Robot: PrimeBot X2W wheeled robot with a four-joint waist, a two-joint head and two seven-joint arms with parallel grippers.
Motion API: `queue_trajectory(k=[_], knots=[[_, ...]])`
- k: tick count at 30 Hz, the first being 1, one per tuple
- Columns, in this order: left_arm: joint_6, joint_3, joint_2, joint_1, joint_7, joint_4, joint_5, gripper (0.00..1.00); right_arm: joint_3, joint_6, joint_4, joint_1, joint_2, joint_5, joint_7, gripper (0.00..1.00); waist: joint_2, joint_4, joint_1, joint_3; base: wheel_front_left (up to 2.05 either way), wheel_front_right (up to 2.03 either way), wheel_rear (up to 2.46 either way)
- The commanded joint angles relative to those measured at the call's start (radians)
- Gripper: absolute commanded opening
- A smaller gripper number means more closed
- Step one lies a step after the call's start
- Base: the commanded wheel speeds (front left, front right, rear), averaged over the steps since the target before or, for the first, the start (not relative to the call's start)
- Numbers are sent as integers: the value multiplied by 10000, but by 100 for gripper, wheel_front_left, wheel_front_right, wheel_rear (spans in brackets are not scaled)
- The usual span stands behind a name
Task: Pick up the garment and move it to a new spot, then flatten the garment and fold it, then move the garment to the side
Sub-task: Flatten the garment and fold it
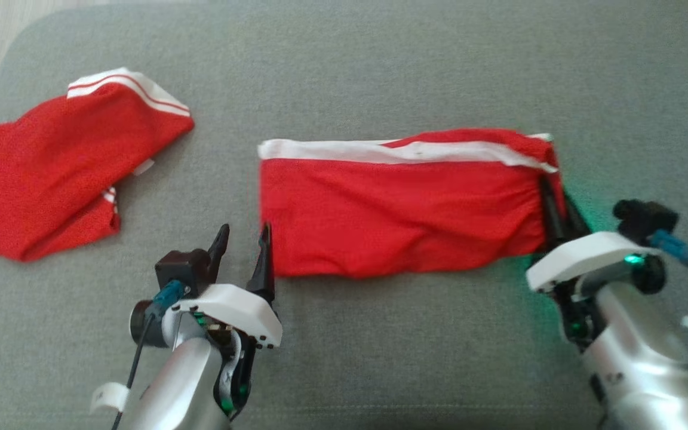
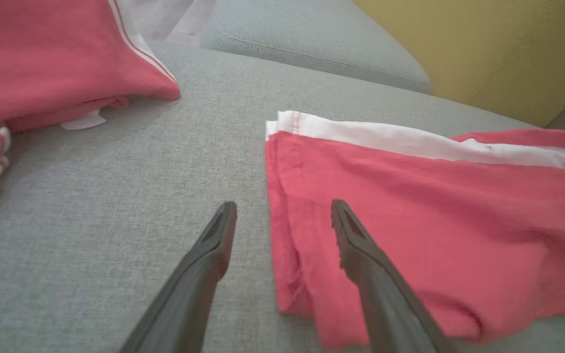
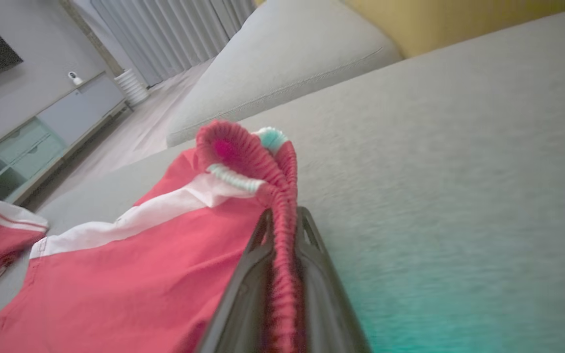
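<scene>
The garment [image 1: 404, 209] is a red pair of shorts with a white side stripe, lying folded in a rough rectangle on the grey sofa seat [image 1: 380, 65]. My right gripper [image 1: 559, 203] is at its right end, shut on the gathered elastic waistband [image 3: 282, 206], which stands up between the fingers. My left gripper [image 1: 245, 230] is open at the garment's lower left corner. In the left wrist view the left gripper [image 2: 283, 206] straddles the garment's [image 2: 434, 206] left edge, one finger over red cloth, the other over bare sofa.
A second red garment with white stripes [image 1: 51, 173] lies crumpled at the far left of the seat. A yellow cushion [image 2: 508, 49] stands behind the seat. Past the sofa's end are the floor and a low cabinet [image 3: 42, 127].
</scene>
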Motion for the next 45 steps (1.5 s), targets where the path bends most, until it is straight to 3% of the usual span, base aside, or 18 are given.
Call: queue_trajectory(k=[1,8,15,23,24,26,30,35,39,45], knots=[[18,288,137,-80,-61,-290,124,100,164,65,-373,102,-167,-6,-65,0,0,-101,0,-105,0,0,0],[-99,12,137,183,-61,-151,-133,100,1565,65,-1191,-40,-168,853,487,0,0,-48,0,-487,0,0,0],[-73,-508,137,407,-61,-120,-481,100,3001,65,-2321,-212,105,2089,1363,0,0,913,0,-690,0,0,0],[-11,-1079,137,461,-61,-172,-586,100,3233,65,-1169,-849,629,1999,1011,0,0,2402,0,-616,0,0,0],[7,-1123,137,473,-61,-173,-603,100,3267,65,-1018,-938,704,2000,898,24,0,2515,0,-602,0,0,0],[21,-1179,137,493,-61,-179,-606,100,3374,65,-907,-1055,823,2186,686,100,0,2653,0,-582,0,0,0],[121,-1089,137,560,-61,-210,-597,100,3585,65,-866,-1157,899,2459,274,100,0,2561,0,-618,0,0,0],[180,-803,137,586,-61,-365,-452,100,3147,65,-368,-1098,665,1896,-33,100,0,1889,0,-715,0,0,0],[341,-369,137,564,-61,-577,-106,100,1811,65,-459,-756,321,884,-58,100,0,1138,0,-769,0,0,0],[486,254,137,631,-61,-862,336,100,-15,65,-960,154,366,-562,-62,100,0,275,0,-814,0,0,0]])
